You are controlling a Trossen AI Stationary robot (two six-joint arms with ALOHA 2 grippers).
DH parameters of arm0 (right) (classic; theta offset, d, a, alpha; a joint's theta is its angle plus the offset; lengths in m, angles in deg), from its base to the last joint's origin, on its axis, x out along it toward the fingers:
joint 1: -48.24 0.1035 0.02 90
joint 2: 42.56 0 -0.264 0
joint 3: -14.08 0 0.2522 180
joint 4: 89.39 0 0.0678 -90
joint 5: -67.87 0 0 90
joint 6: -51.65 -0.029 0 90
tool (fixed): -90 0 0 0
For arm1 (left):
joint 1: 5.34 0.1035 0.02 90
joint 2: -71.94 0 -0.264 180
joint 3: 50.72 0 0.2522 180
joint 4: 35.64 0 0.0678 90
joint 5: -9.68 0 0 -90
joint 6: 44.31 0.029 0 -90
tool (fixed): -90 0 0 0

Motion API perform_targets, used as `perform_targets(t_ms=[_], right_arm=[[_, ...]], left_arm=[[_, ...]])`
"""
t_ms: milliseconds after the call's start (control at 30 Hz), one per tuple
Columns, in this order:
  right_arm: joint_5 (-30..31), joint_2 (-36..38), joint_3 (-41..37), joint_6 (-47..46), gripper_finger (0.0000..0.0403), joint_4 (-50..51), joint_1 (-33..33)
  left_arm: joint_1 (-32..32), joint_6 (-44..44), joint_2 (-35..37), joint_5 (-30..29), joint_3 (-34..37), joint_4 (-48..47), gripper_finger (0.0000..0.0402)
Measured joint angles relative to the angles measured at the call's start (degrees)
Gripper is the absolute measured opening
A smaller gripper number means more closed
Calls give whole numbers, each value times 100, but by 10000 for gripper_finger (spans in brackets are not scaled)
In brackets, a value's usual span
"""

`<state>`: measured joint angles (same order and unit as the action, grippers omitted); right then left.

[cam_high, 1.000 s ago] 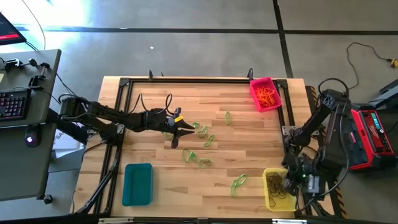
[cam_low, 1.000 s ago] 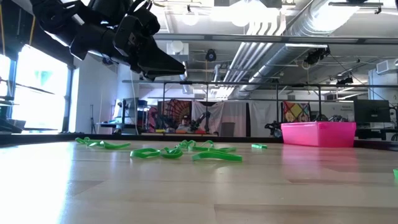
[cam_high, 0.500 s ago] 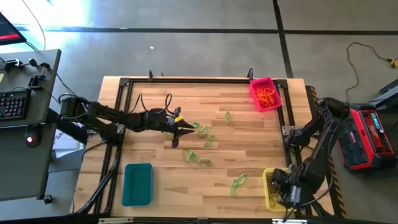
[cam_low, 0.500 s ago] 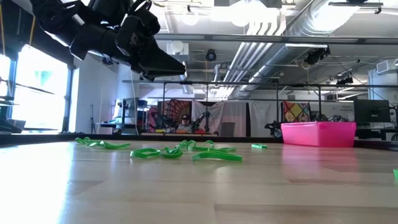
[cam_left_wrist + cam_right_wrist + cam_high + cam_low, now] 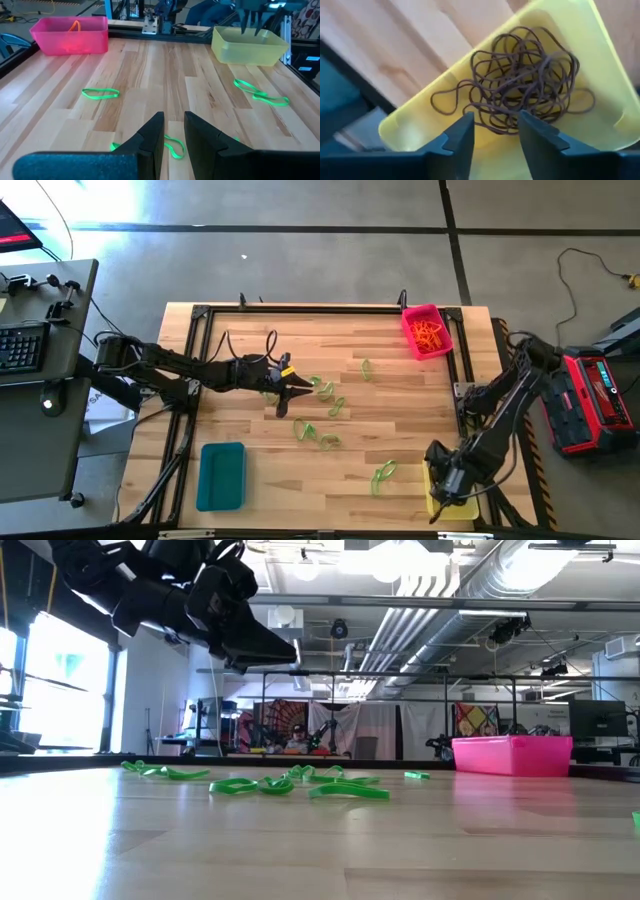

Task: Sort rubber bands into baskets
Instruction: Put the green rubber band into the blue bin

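1. Right gripper (image 5: 492, 132): fingers apart with nothing between them, hanging directly over the yellow basket (image 5: 600, 65) at the table's near right corner.
2. Brown rubber bands (image 5: 520, 80): a tangled heap of thin dark loops on that basket's floor, just beyond the right fingertips. Judged sorted.
3. Left gripper (image 5: 172, 132): raised above the table's middle left, fingers parted by a narrow gap, holding nothing.
4. Green rubber bands (image 5: 325, 408): the unsorted remainder, bright thin loops lying flat and scattered over the middle of the table (image 5: 400, 380). The closest one (image 5: 172, 146) lies just under and ahead of the left fingertips, its length running roughly across the gripper's line of reach. The left arm is much the nearer, so the coming pick likely falls to it.
5. Teal basket (image 5: 221, 475): near the front edge, on the left arm's side, empty; probably meant for the greens.
6. Pink basket (image 5: 427, 330): far right corner, holding orange rubber bands (image 5: 430, 333).
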<state>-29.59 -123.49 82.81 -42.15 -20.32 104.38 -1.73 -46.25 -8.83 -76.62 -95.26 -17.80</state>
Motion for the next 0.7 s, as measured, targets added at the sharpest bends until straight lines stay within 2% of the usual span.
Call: perform_targets(t_ms=[133, 200, 300, 433, 500, 567, 700], right_arm=[[-64, 0, 239, 1102, 148, 301, -240], [280, 0, 370, 1466, 139, 689, -383], [867, 0, 456, 1977, 108, 1012, -667], [1531, 2, 320, 3039, 37, 1032, -1204], [1895, 2, 143, 3634, 10, 782, -1566], [2091, 2, -71, 4176, 12, 289, -1983], [2294, 2, -586, 5443, 12, -1507, -2818]], left_arm=[[0, -96, -2, -4, 0, -63, 65], [0, -102, -2, -16, -1, -134, 65], [0, -33, -2, -17, -13, -445, 65], [-2, 32, -2, -234, -170, -1392, 65], [-2, -116, -4, -448, -321, -2012, 65], [-2, -228, -4, -619, -435, -2565, 65], [0, -412, -4, -827, -641, -3477, 65]])
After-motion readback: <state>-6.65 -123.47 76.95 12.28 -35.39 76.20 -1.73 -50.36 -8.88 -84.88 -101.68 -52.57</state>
